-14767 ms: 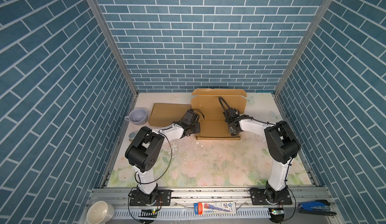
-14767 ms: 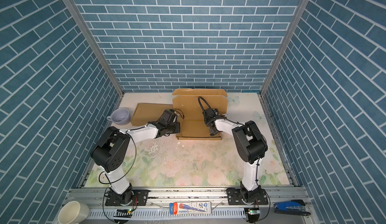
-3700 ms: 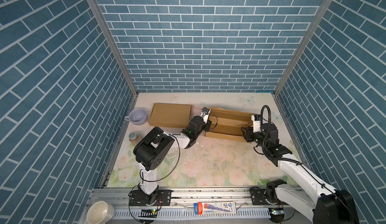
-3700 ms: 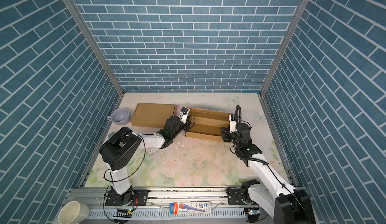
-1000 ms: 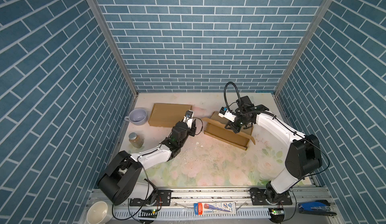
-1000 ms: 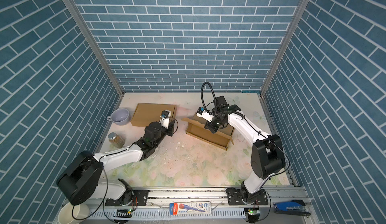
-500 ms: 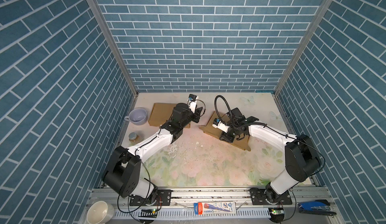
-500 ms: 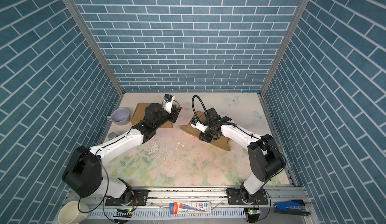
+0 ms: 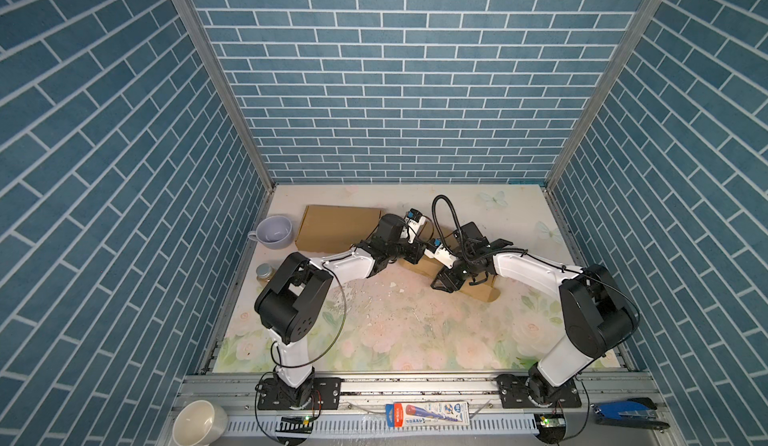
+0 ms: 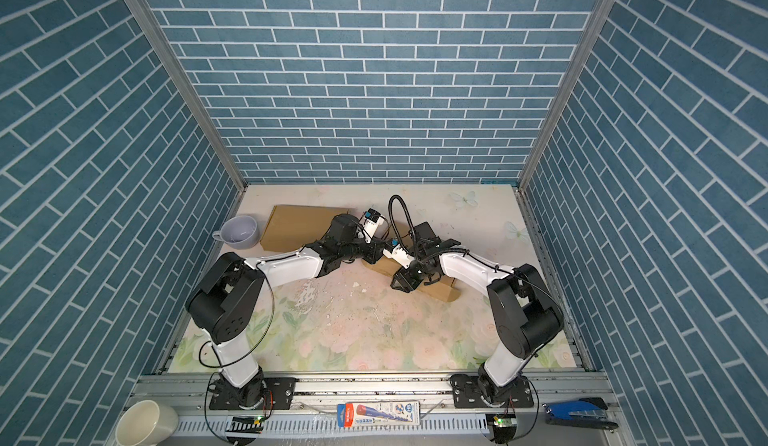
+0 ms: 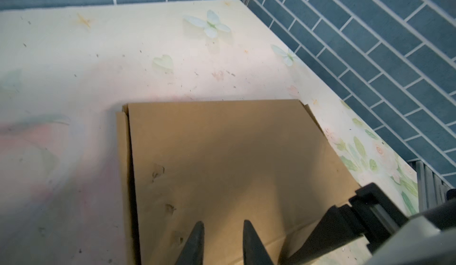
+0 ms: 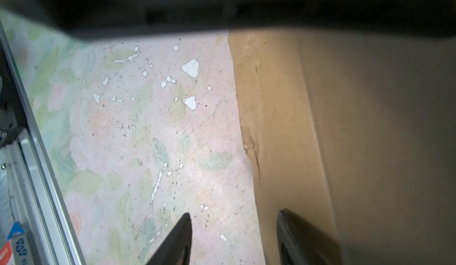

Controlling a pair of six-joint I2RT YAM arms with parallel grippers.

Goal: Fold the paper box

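The brown paper box (image 9: 484,292) (image 10: 442,289) lies closed and flat on the floral mat at mid-table, mostly covered by both arms. In the left wrist view its lid (image 11: 222,152) fills the middle. My left gripper (image 9: 415,253) (image 11: 223,226) hovers over the box's left end, its jaws slightly open with only cardboard behind them. My right gripper (image 9: 445,284) (image 12: 234,224) is open at the box's front edge (image 12: 249,140), with one finger (image 12: 182,234) over the mat and the other finger (image 12: 293,229) over the cardboard. Neither gripper holds anything.
A second closed cardboard box (image 9: 336,228) lies at the back left, beside a lavender cup (image 9: 273,232) and a small jar (image 9: 263,271). White flakes (image 12: 191,67) dot the mat. On the front rail sit a white mug (image 9: 199,423), a packet (image 9: 428,414) and a blue stapler (image 9: 627,410).
The right gripper, shut a second ago, has opened and moved to the box's front edge. The left gripper swung from the back-left cardboard onto the box's left end. The box lies flat now.
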